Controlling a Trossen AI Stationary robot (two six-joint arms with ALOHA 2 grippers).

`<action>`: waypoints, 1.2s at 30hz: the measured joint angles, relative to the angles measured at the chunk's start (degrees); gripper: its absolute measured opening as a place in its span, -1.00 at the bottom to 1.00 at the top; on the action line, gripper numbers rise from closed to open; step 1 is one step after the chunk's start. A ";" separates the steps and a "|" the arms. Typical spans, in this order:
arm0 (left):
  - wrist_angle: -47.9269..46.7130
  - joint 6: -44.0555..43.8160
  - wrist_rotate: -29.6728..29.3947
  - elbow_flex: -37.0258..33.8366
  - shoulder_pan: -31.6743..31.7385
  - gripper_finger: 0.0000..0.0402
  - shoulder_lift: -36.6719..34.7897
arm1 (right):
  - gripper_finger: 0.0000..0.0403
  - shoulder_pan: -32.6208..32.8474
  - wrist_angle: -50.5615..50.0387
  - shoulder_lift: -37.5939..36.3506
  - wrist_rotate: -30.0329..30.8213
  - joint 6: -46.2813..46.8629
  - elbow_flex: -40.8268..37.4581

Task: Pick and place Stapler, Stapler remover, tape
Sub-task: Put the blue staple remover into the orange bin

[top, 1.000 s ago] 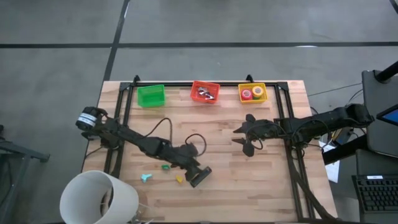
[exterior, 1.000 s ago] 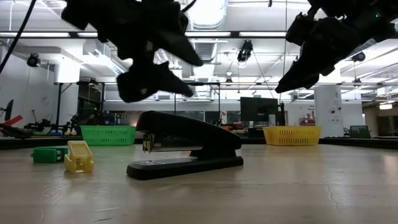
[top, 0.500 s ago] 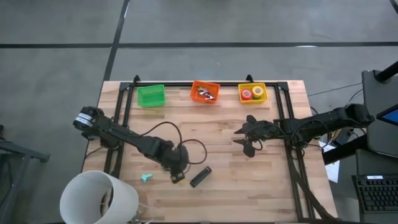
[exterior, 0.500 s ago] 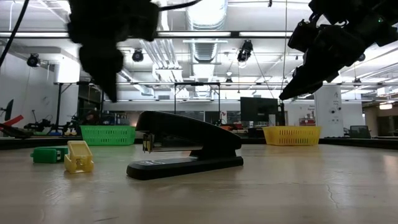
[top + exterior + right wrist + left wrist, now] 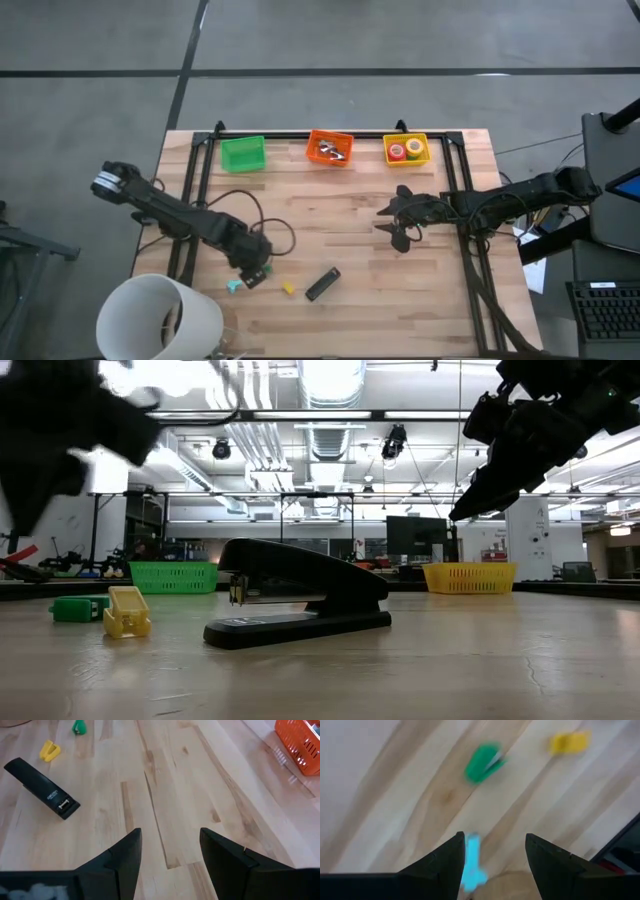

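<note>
The black stapler [image 5: 322,284] lies flat on the table's near middle; the low view shows the stapler [image 5: 300,600] resting on its base. My left gripper [image 5: 250,277] hovers open to the stapler's left, above a small cyan piece [image 5: 472,865] that shows between its fingers. A green piece [image 5: 482,762] and a yellow piece [image 5: 569,741] lie just beyond. My right gripper [image 5: 400,222] waits open above the table's right middle. Tape rolls [image 5: 406,149] sit in the yellow bin.
Three small bins stand along the far edge: green [image 5: 243,153], orange [image 5: 330,148] with metal pieces inside, and yellow [image 5: 420,157]. A white round lamp shade [image 5: 160,318] covers the near left corner. Bare wood lies between the stapler and the bins.
My left gripper has swept from above the stapler toward the table's left edge, passing the yellow piece, and now hangs over the cyan and green pieces. The stapler has stayed where it was. My right arm has kept still.
</note>
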 joint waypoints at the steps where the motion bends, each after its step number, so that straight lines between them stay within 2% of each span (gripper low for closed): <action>1: 0.13 -1.58 0.89 -1.78 -0.04 0.04 -1.36 | -0.03 0.00 -0.09 0.00 0.00 0.00 -0.03; 7: 0.34 -11.77 7.07 -10.60 -0.19 0.04 -9.34 | -0.03 0.00 -0.07 0.00 0.00 0.00 -0.24; 11: 2.02 -17.37 9.11 -14.87 -0.34 0.04 -13.13 | -0.03 0.00 -0.09 0.00 0.00 0.00 -0.26; 18: 13.35 -23.46 11.77 -20.22 -1.17 0.04 -15.20 | -0.03 0.00 -0.09 0.00 0.00 0.00 -0.26; 29: 16.47 -25.60 13.65 -21.96 -1.79 0.02 -14.89 | -0.04 0.00 -0.08 0.00 0.02 0.00 -0.45; 36: 17.25 -25.58 11.05 -21.96 -2.16 -0.19 -14.89 | -0.05 0.00 -0.08 0.00 0.02 0.00 -0.46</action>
